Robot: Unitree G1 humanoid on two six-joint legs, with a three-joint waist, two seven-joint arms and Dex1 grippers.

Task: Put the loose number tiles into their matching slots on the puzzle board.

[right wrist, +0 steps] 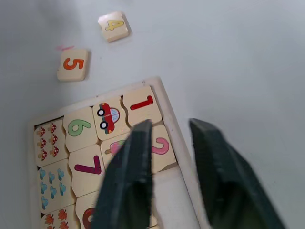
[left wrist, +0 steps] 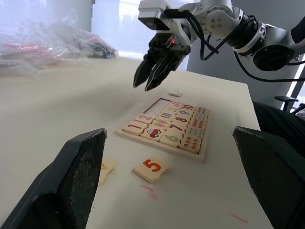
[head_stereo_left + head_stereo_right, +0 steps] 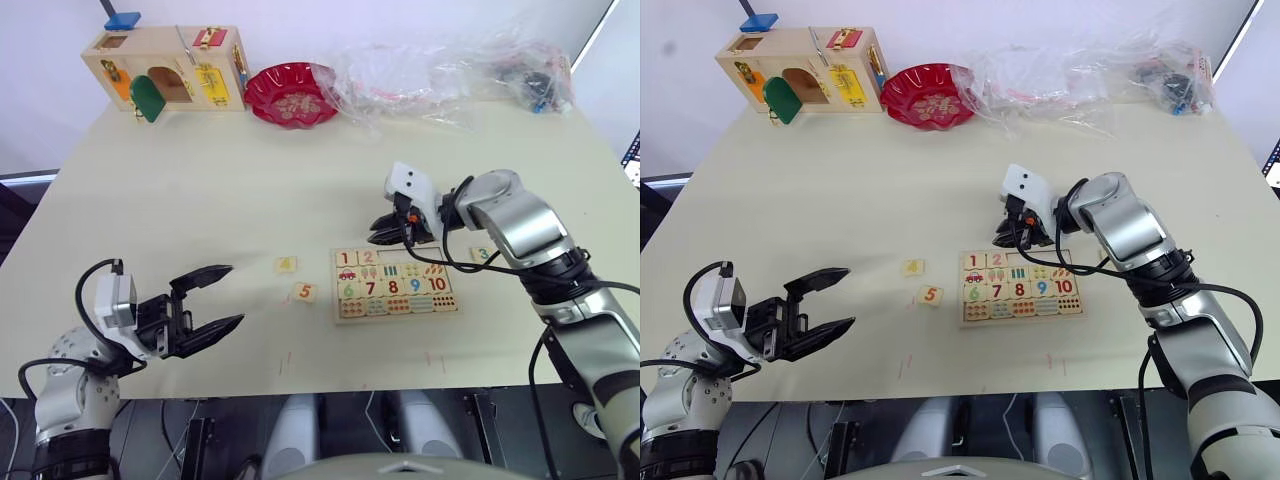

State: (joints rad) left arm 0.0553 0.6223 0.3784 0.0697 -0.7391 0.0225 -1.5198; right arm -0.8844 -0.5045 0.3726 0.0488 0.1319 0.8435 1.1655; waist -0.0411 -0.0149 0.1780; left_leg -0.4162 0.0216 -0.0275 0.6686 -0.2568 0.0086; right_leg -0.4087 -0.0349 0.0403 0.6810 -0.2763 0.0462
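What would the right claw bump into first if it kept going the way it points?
Probably the bare table top: the right gripper aims down to the left, past the board's back left corner. Depth is hard to judge.

Tiles 4 (image 3: 286,265) and 5 (image 3: 305,293) lie left of the puzzle board (image 3: 395,283); tile 3 (image 3: 481,255) right
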